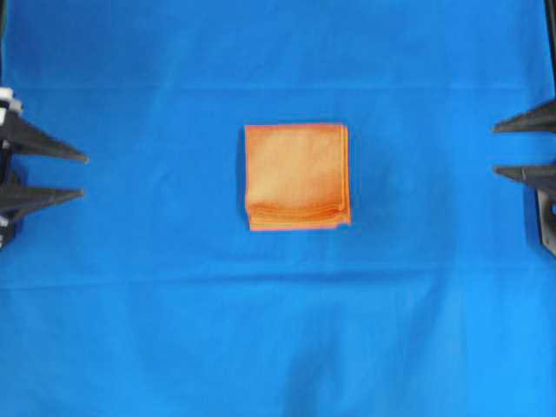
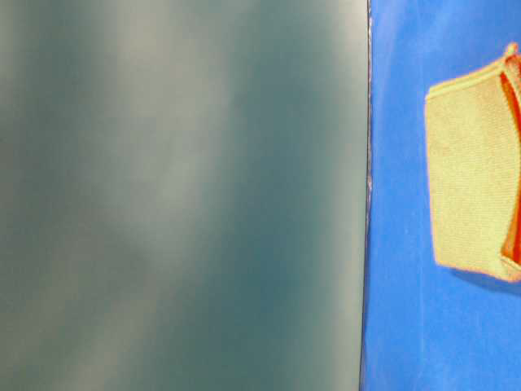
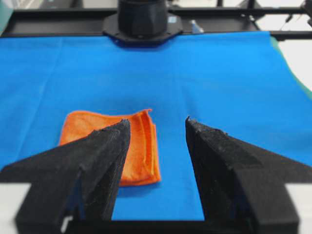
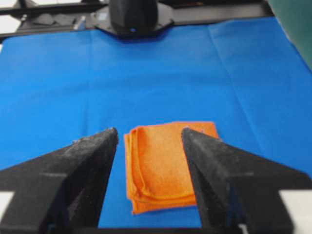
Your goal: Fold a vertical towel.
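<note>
The orange towel (image 1: 297,176) is lying near the middle of the bench, on the blue sheet (image 1: 130,330) that is covering it. It is sitting as a compact, near-square stack, with several hemmed layers showing along its near edge in the overhead view, so the folding is looking complete or very nearly so.

The left claw (image 1: 83,176) is hanging at the left edge of the overhead view with its fingers apart and nothing between them. The right claw (image 1: 495,149) is doing the same at the right edge, spread wide and empty. Both are sitting well apart from the towel, and neither is touching the sheet.

The main risk from here is the stack itself: the layers are only resting on one another, and terry cloth tends to spring, so the top fold could be relaxing open if nothing is pressing it flat. If either claw is sent back in for a tidy-up, a finger catching a loose hem would be dragging layers askew, or bunching the blue sheet underneath.

No containers are showing in any view, so nothing is sitting inside anything.
</note>
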